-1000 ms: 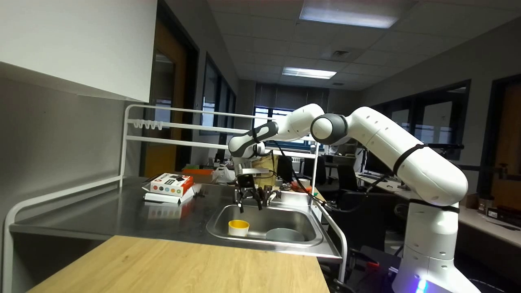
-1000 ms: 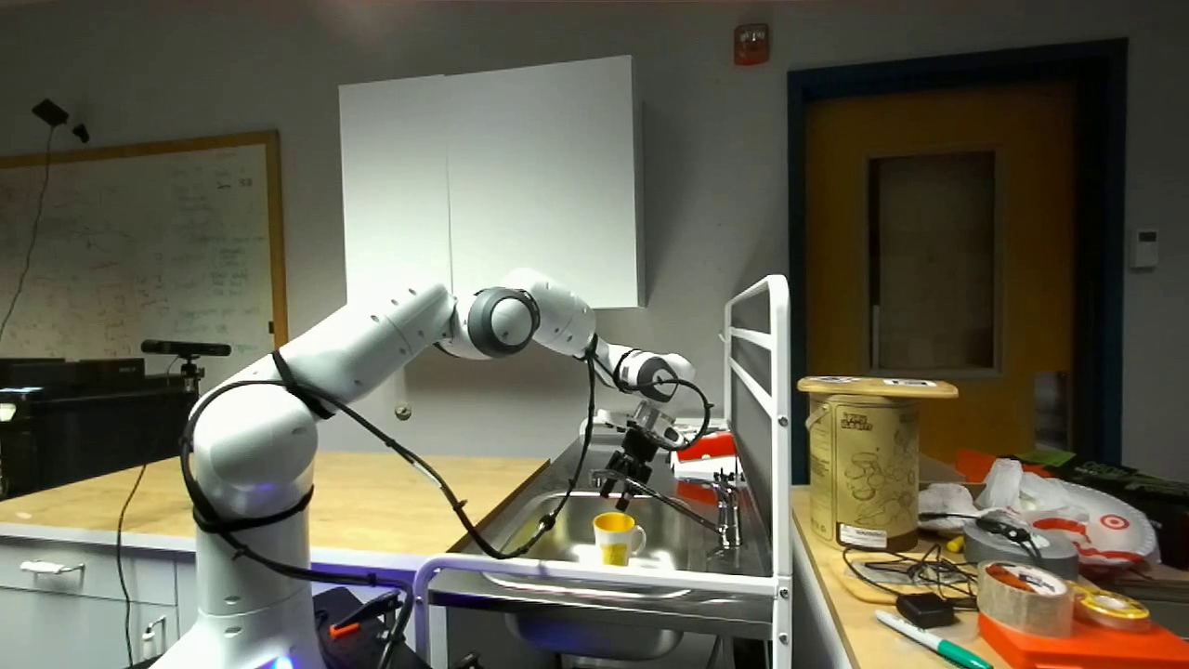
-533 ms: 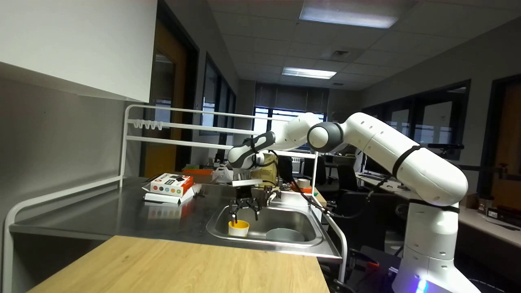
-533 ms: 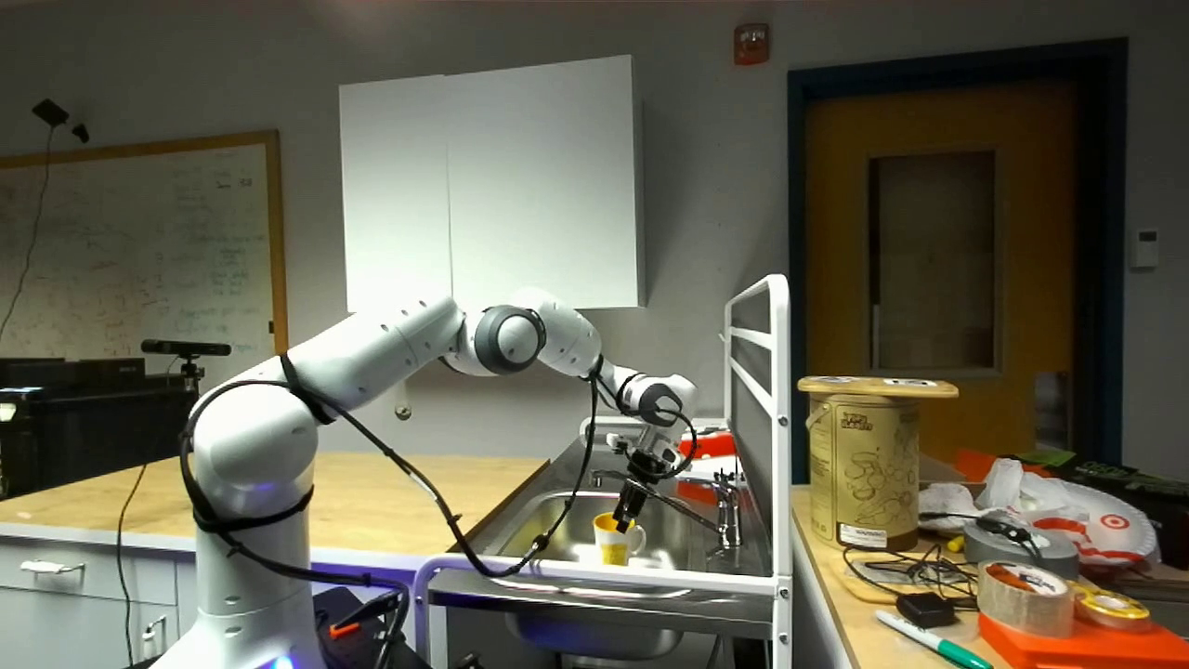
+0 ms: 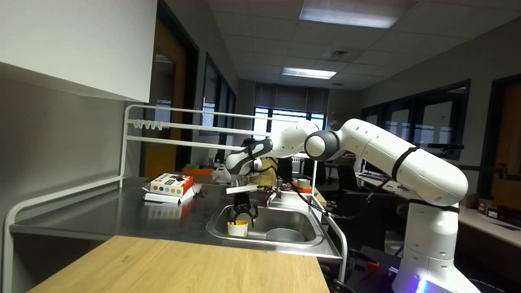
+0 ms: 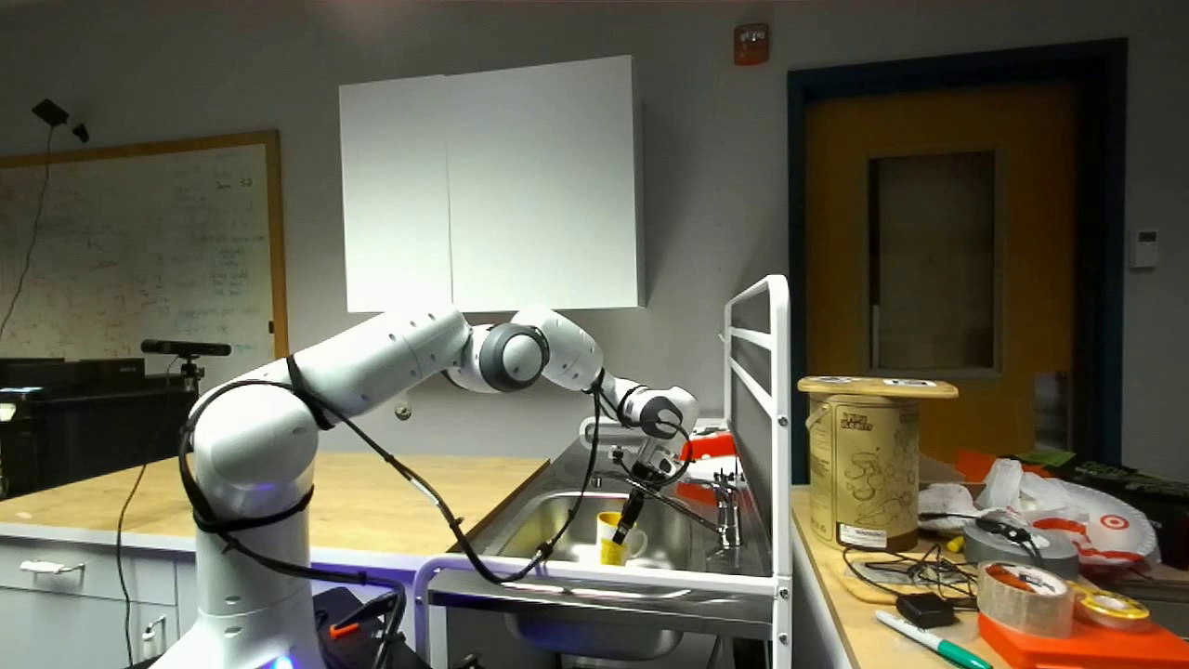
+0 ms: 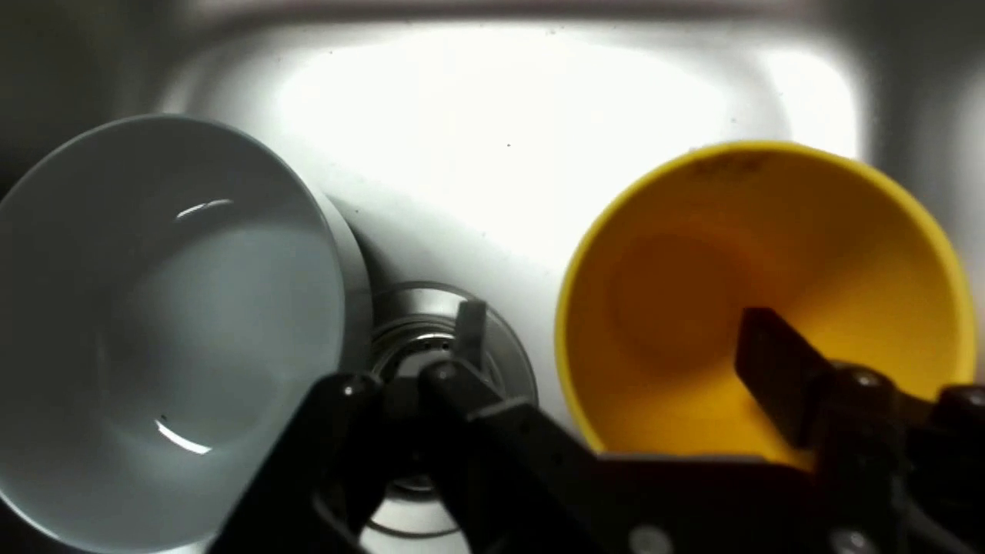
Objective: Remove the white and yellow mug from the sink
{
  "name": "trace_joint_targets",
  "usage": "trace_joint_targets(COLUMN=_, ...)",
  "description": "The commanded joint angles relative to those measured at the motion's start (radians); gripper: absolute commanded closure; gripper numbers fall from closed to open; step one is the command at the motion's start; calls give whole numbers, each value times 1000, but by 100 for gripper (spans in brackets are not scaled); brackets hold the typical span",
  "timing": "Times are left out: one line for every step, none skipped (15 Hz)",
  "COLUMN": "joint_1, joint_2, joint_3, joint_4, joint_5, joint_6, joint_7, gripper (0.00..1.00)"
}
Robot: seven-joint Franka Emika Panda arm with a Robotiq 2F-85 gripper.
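The white and yellow mug (image 5: pixel 237 230) stands upright in the steel sink (image 5: pixel 291 217). In an exterior view its handle (image 6: pixel 639 542) points toward the faucet side. In the wrist view I look down into the yellow inside of the mug (image 7: pixel 677 285). My gripper (image 7: pixel 614 315) is open and straddles the mug's near wall. One finger (image 7: pixel 777 369) is inside the mug's opening. The other finger (image 7: pixel 471 331) is outside, over the drain. The rim passes between them with gaps on both sides. The gripper also shows above the mug in an exterior view (image 5: pixel 243 223).
A grey bowl (image 7: pixel 169 331) stands in the sink beside the drain (image 7: pixel 431 308). The faucet (image 6: pixel 729 511) rises at the rim. A white rail frame (image 6: pixel 776 418) borders the sink. A red-and-white box (image 5: pixel 171 185) lies on the steel counter; a wooden counter (image 5: pixel 183 264) adjoins it.
My gripper has come down from above the sink to the mug, with one finger now inside its opening. The mug has turned or shifted slightly. The gripper has begun to close.
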Motion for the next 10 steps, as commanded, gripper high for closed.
trace_joint_targets(joint_1=-4, joint_2=40, joint_3=1, joint_4=68, joint_5=9, joint_6=-30, joint_7=61, gripper=48)
trace_joint_targets(joint_1=-4, joint_2=37, joint_3=1, joint_4=68, joint_5=9, joint_6=-29, joint_7=68, gripper=57)
trace_joint_targets(joint_1=-3, joint_2=34, joint_3=2, joint_4=67, joint_5=8, joint_6=-27, joint_7=75, gripper=64)
trace_joint_targets(joint_1=-2, joint_2=30, joint_3=3, joint_4=64, joint_5=8, joint_6=-24, joint_7=80, gripper=71)
trace_joint_targets(joint_1=-2, joint_2=26, joint_3=3, joint_4=64, joint_5=8, joint_6=-22, joint_7=84, gripper=79)
trace_joint_targets(joint_1=-1, joint_2=22, joint_3=4, joint_4=61, joint_5=8, joint_6=-18, joint_7=88, gripper=85)
trace_joint_targets(joint_1=1, joint_2=17, joint_3=4, joint_4=56, joint_5=8, joint_6=-15, joint_7=94, gripper=94)
trace_joint_targets(joint_1=6, joint_2=4, joint_3=3, joint_4=39, joint_5=13, joint_6=-7, joint_7=94, gripper=98)
trace_joint_targets(joint_1=8, joint_2=-4, joint_3=4, joint_4=31, joint_5=14, joint_6=-6, joint_7=97, gripper=100)
trace_joint_targets(joint_1=12, joint_2=-19, joint_3=6, joint_4=15, joint_5=14, joint_6=-2, joint_7=95, gripper=100)
